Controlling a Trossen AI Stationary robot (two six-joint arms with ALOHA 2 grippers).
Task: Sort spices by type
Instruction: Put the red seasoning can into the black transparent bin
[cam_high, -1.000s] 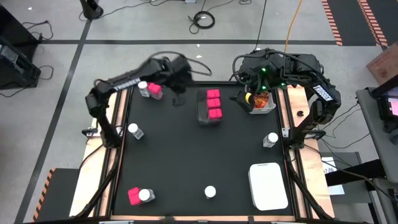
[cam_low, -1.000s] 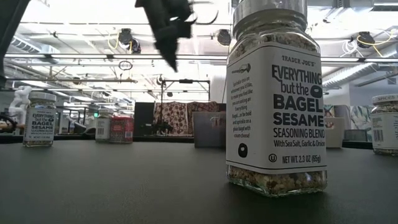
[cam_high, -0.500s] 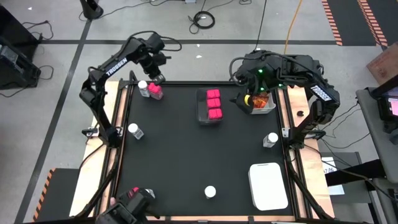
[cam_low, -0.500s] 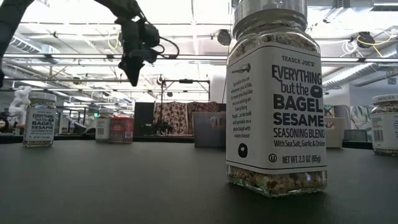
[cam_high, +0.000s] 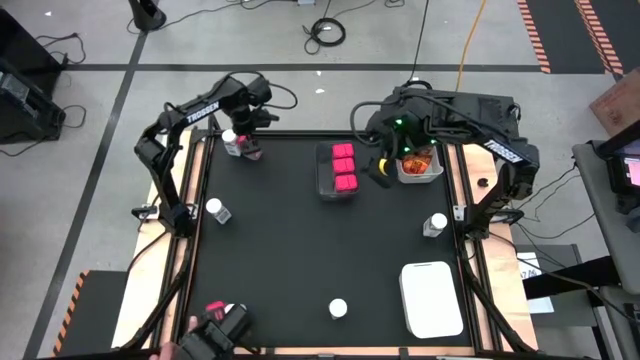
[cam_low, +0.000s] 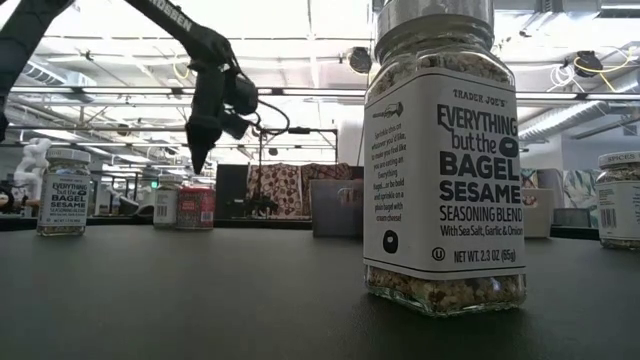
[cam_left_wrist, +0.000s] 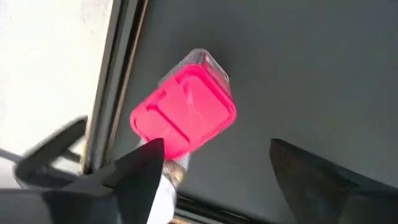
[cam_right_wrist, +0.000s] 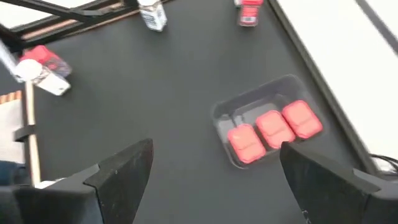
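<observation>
Left pincer (cam_left_wrist: 211, 171), fingers spread and empty, hovers over a pink pack (cam_left_wrist: 183, 112) at the tabletop (cam_high: 300, 250) corner, apparently to grasp it.

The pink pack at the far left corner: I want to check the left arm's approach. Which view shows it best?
The left wrist view: the pink pack sits near mid-frame, just beyond the open left tool. The high view shows it small, partly under that tool. The low view shows it side-on, far off. The right wrist view barely shows it.

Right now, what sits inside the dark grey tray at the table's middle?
Three bright pink cube-like packs in a row line one side of the dark grey plastic tray. Its floor beneath them is covered.
</observation>
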